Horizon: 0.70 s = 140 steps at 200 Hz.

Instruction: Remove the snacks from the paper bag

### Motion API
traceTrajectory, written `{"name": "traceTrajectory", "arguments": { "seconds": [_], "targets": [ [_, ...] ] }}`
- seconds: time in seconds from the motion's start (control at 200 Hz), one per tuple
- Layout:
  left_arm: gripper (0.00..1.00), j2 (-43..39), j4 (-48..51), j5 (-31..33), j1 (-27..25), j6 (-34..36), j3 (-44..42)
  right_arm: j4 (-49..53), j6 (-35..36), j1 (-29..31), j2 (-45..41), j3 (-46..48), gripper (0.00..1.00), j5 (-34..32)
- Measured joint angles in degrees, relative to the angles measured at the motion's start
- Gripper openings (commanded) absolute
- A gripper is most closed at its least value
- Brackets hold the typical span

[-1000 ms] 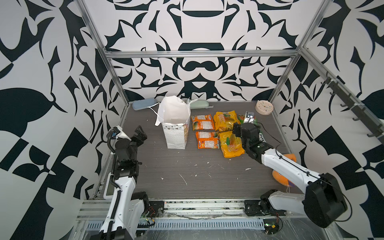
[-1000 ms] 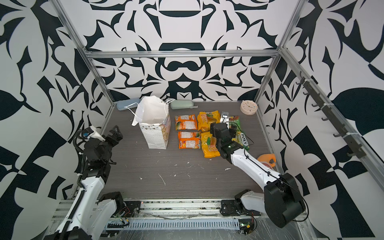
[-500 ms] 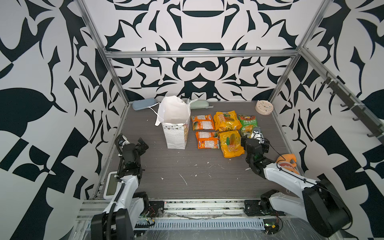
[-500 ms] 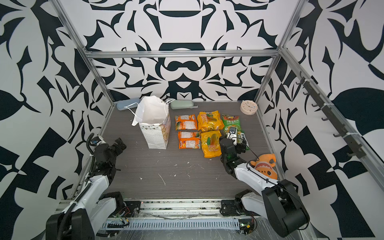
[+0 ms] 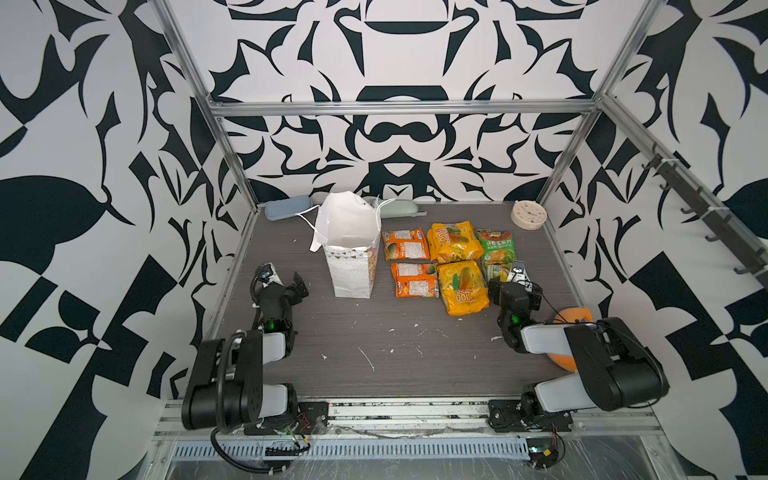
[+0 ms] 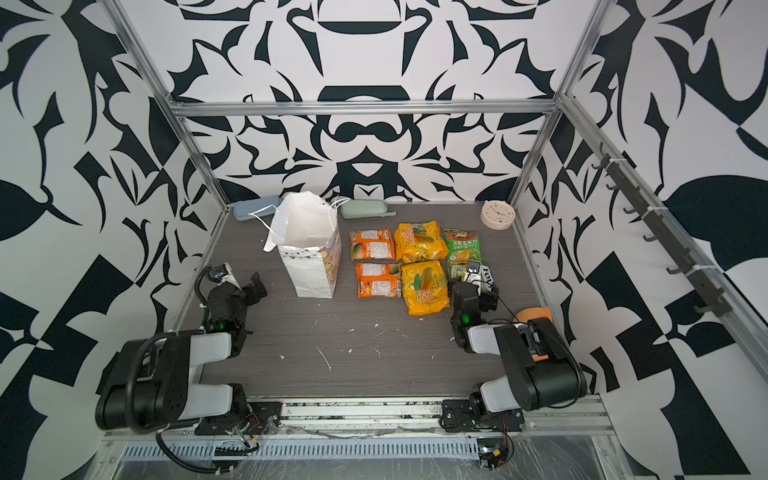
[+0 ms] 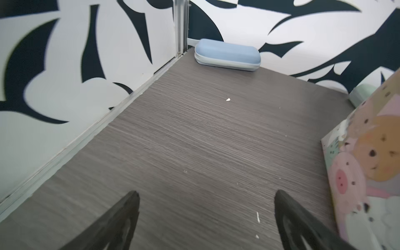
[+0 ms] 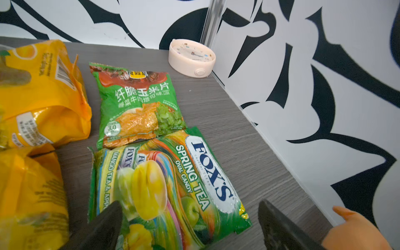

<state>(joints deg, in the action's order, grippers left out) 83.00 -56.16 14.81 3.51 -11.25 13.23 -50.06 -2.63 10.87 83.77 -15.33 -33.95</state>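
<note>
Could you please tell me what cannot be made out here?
- Inside the paper bag: floor hidden by its own walls in both top views.
- Fox's candy packet: largely covered by the right gripper in both top views.
- Orange plush toy: behind the right arm; cut off at the right wrist view's edge.

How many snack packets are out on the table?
6, right of the bag: far orange, near orange, far yellow, near yellow, far green, near green, partly under the right gripper. The bag may hide more.
</note>
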Motion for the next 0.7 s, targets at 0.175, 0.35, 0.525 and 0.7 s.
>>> {"name": "traceTrajectory", "arguments": {
  "seconds": [0.175, 0.35, 0.525, 0.7],
  "targets": [
    [0.99, 8.1, -8.9, -4.2, 0.0, 3.1, -2.0, -3.3, 0.1, -1.2, 0.9, 0.1, 0.99, 3.0],
    [0.99, 6.6, -5.5, -8.4, 0.0, 5.0, 2.4, -5.6, 0.2, -3.1, 2.4, 0.1, 0.99, 9.0],
    [0.99, 6.5, 1.0, -9.1, 0.0, 5.7, 8.0, -4.8, 0.3, -4.3, 5.8, -1.7, 0.99, 13.0],
    [0.99, 6.5, 4.0, -9.0, 0.0, 5.8, 8.3, -4.4, 0.3, -4.5, 5.8, -2.8, 1.00, 13.8]
  ]
}}
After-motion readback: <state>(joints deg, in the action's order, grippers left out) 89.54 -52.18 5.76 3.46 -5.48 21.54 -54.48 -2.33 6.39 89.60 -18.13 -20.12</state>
